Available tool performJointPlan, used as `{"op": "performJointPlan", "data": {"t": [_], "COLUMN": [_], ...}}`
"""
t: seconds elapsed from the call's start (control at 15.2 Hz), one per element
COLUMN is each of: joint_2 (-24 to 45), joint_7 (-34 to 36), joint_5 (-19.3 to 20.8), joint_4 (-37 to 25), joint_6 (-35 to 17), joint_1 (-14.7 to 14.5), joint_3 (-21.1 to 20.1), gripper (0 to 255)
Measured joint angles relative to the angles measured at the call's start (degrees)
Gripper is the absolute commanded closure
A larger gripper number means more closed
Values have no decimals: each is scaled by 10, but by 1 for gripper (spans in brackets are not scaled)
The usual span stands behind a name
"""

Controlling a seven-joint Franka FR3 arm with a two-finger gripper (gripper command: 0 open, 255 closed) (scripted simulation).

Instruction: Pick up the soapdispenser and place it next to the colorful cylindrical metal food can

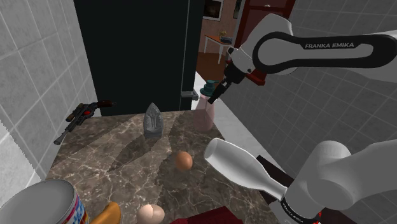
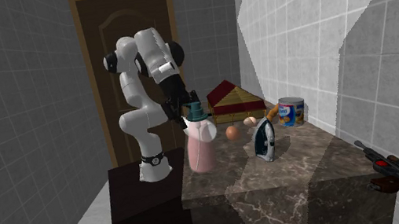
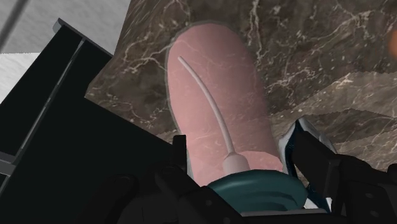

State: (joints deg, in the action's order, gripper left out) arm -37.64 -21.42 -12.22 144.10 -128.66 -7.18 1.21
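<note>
Grasping stage, with jaws still open around teal cap (image 3: 254, 191) of pink soap dispenser (image 3: 216, 108) directly beneath. Next: close jaws, lift, carry across worktop (image 1: 127, 159), set beside can (image 1: 48, 203) far from jaws.

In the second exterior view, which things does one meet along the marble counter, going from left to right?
pink soap dispenser → brown egg → iron → food can → black and red gun-like tool

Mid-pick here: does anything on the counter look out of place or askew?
Only the black-and-red gun-shaped tool: it lies at the counter corner against the tiled wall and seems to poke past the edge. The soap dispenser stands upright.
</note>
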Motion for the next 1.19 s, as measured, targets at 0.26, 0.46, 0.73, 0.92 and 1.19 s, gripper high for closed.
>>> {"op": "performJointPlan", "data": {"t": [0.26, 0.46, 0.73, 0.92, 1.19], "joint_2": [0, 0, 0, -2, -2], "joint_7": [0, 0, 2, 6, 12], "joint_5": [0, 0, 1, 4, 8], "joint_4": [0, 0, -8, -29, -60], "joint_6": [0, 0, 9, 31, 62], "joint_1": [0, 0, 0, 2, 3], "joint_3": [0, 0, 0, 0, 0], "gripper": [255, 255, 255, 255, 255]}}
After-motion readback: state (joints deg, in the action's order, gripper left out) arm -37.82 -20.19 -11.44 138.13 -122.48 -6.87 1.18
